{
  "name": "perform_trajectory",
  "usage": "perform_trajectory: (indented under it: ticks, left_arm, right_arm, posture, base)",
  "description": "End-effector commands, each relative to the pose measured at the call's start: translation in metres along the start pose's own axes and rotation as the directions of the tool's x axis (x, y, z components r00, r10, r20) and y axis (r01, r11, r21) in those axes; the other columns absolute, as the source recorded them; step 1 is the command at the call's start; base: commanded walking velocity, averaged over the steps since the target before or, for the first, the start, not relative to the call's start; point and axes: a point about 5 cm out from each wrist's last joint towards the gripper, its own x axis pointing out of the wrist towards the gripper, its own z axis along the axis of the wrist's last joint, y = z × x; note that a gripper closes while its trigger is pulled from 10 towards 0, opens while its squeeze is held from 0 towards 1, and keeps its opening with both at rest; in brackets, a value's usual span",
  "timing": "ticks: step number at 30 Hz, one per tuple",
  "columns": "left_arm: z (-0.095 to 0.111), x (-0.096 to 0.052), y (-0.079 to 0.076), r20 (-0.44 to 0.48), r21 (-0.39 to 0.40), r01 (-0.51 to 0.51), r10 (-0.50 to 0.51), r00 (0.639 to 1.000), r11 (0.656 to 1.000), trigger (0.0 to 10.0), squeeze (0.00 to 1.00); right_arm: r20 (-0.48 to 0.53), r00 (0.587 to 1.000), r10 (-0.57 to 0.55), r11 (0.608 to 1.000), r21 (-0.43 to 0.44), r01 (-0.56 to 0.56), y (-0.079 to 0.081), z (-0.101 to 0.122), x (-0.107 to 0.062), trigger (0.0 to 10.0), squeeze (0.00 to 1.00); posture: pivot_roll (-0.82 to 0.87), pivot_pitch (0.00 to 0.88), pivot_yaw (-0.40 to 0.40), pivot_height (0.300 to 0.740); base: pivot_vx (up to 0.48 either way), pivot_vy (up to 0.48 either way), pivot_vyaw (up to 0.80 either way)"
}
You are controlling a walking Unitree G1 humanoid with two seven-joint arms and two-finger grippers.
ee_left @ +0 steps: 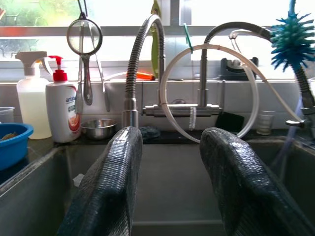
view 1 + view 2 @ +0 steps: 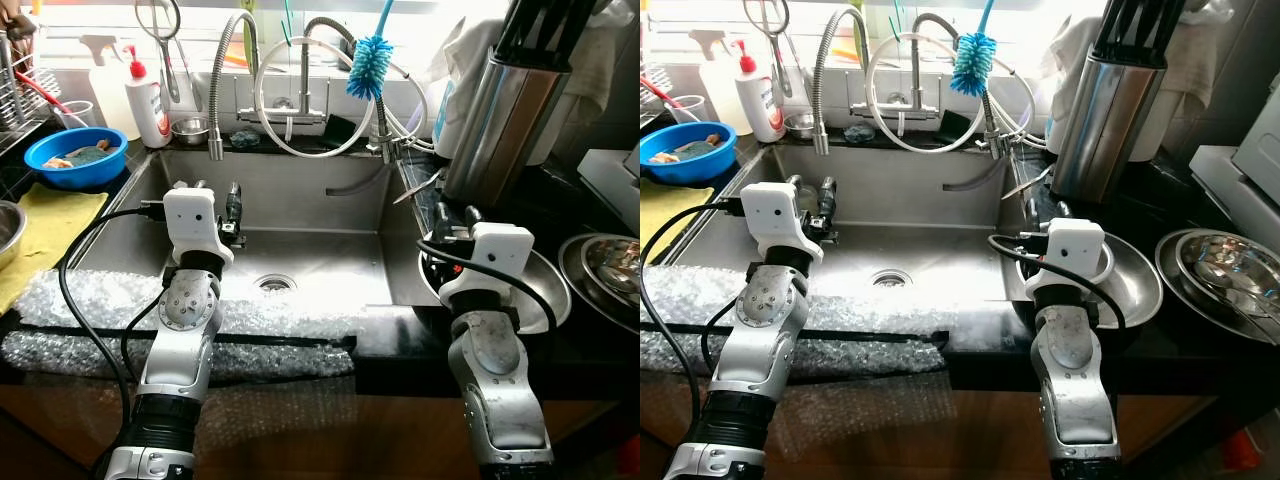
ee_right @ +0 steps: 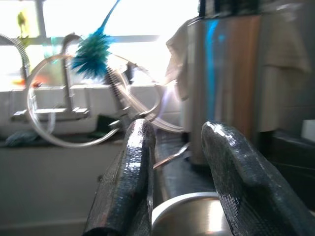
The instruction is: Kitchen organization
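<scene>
Right now both arms are raised over the counter edge with nothing in either grasp: the left gripper [image 1: 167,182] hangs above the basin of the sink [image 2: 300,215] with its two fingers parted and empty air between them, and the right gripper [image 3: 174,182] sits just over the steel bowl [image 2: 545,290] on the dark counter to the right of the sink, fingers likewise spread and holding nothing. With a task as broad as kitchen organization, the bowl looks like the thing in hand, since the right wrist view shows its rim just below the fingertips. To take it well, the right gripper should come down so that one finger goes inside the rim and the other outside, then pinch the thin wall rather than try to span the bowl. The tall steel utensil holder [image 2: 505,110] stands close behind, and a utensil handle [image 2: 418,188] juts out near its foot, so the approach should stay low and forward-clear of both. The right wrist picture is blurred, so whether the bowl is empty is hard to say; lift it level. More steel bowls [image 2: 1225,275] lie further right, a likely stacking place.
</scene>
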Motion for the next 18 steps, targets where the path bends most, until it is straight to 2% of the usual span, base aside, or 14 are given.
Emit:
perform_trajectory:
  ticks: [1,5,7,8,9,10,17,18]
  left_arm:
    - [0.003,0.001,-0.001,0.013,0.014,0.013,-0.013,1.000,1.000,10.0,0.00]
    - [0.002,0.001,-0.002,0.009,0.013,0.020,-0.020,1.000,1.000,10.0,0.00]
    - [0.001,0.001,-0.004,0.005,0.012,0.031,-0.031,0.999,0.999,10.0,0.00]
    - [0.001,0.001,-0.004,0.005,0.011,0.032,-0.032,0.999,0.999,10.0,0.00]
    - [0.001,0.001,-0.004,0.005,0.011,0.033,-0.033,0.999,0.999,10.0,0.00]
    - [0.001,0.001,-0.004,0.004,0.011,0.036,-0.036,0.999,0.999,10.0,0.00]
    - [0.001,0.001,-0.007,0.003,0.006,0.048,-0.048,0.999,0.999,10.0,0.00]
    - [0.001,0.000,-0.008,0.002,0.005,0.055,-0.055,0.998,0.998,10.0,0.00]
  right_arm:
    - [0.014,0.999,-0.041,0.999,0.033,0.041,-0.006,0.012,0.003,10.0,0.00]
    - [-0.017,0.995,-0.097,0.993,0.067,0.098,-0.013,0.022,0.006,10.0,0.00]
    - [-0.058,0.986,-0.158,0.978,0.129,0.164,-0.020,0.028,0.011,10.0,0.00]
    - [-0.076,0.983,-0.170,0.975,0.132,0.179,-0.021,0.028,0.012,10.0,0.15]
    - [-0.094,0.979,-0.182,0.969,0.149,0.195,-0.023,0.028,0.013,10.0,0.15]
    - [-0.123,0.975,-0.188,0.963,0.175,0.207,-0.024,0.027,0.014,10.0,1.00]
    - [-0.274,0.945,-0.178,0.934,0.254,0.250,-0.026,0.013,0.018,10.0,1.00]
    - [-0.328,0.929,-0.173,0.927,0.264,0.266,-0.026,0.006,0.019,10.0,0.57]
  posture:
    - [-0.12,0.013,-0.035,0.740]
    - [-0.12,0.010,-0.035,0.740]
    - [-0.12,0.003,-0.036,0.740]
    - [-0.12,0.002,-0.035,0.740]
    - [-0.12,0.002,-0.035,0.740]
    - [-0.13,0.000,-0.036,0.740]
    - [-0.12,0.000,-0.038,0.740]
    - [-0.12,0.000,-0.038,0.740]
  base:
    - [0.000,0.000,0.00]
    - [0.000,0.000,0.00]
    - [0.000,0.000,0.00]
    - [0.000,0.000,0.00]
    - [0.000,0.000,0.00]
    - [0.000,0.000,0.00]
    - [0.000,0.000,0.00]
    - [0.000,0.000,0.00]
